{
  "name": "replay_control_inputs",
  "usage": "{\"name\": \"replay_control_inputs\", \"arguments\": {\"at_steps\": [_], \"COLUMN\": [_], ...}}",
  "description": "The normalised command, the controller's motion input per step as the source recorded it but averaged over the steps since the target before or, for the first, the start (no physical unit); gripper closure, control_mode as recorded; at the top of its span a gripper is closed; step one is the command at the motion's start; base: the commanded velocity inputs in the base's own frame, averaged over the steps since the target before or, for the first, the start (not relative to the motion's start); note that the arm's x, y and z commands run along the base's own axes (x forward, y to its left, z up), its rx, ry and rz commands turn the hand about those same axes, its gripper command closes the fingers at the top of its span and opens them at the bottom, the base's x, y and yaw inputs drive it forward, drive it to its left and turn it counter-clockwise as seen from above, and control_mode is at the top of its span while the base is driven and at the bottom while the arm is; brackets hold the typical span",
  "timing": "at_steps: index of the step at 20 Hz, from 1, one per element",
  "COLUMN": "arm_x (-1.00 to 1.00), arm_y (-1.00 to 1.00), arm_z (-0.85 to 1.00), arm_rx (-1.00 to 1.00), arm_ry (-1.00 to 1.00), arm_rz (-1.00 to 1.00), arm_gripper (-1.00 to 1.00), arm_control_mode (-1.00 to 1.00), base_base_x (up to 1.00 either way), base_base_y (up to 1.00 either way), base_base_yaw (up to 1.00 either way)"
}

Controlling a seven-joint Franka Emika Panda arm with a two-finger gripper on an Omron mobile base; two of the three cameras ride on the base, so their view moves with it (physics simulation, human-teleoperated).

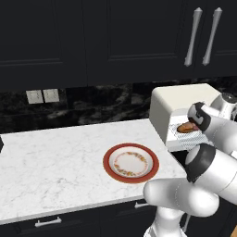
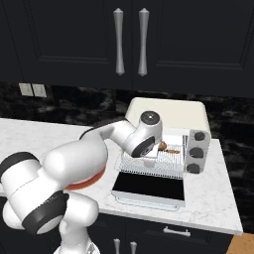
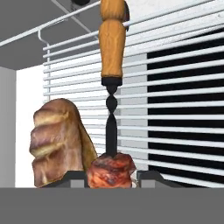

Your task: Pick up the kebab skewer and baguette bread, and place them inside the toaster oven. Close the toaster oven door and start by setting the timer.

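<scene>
Left to right: an empty red-rimmed plate lies near the front edge of the marble surface; the cream toaster oven stands toward the right end, its door folded down flat and the wire rack drawn partly out over it. The baguette bread rests on the rack's left part. Just beside it, the pincer is closed on a meat chunk of the kebab skewer, whose wooden handle points right, toward the knob side.

Likely risks: released here, the thin skewer may roll against the bread or slip between the rack wires. With the rack still pulled out over the door, closing would probably jam. The knobs sit near the arm's wrist, so a careless withdrawal could knock them.
</scene>
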Motion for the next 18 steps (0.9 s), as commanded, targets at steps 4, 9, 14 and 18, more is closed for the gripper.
{"name": "replay_control_inputs", "arguments": {"at_steps": [4, 9, 14, 18], "arm_x": [0.38, 0.35, 0.23, 0.00], "arm_y": [-0.12, -0.06, 0.00, 0.00], "arm_z": [-0.09, -0.05, 0.00, 0.00], "arm_rx": [0.00, 0.00, 0.00, 0.00], "arm_ry": [0.00, 0.01, 0.05, 0.00], "arm_rz": [0.00, 0.00, 0.00, 0.00], "arm_gripper": [1.00, 1.00, -1.00, -1.00], "arm_control_mode": [-1.00, -1.00, -1.00, -1.00], "base_base_x": [0.00, 0.00, 0.00, 0.00], "base_base_y": [0.00, 0.00, 0.00, 0.00], "base_base_yaw": [0.00, 0.00, 0.00, 0.00]}}
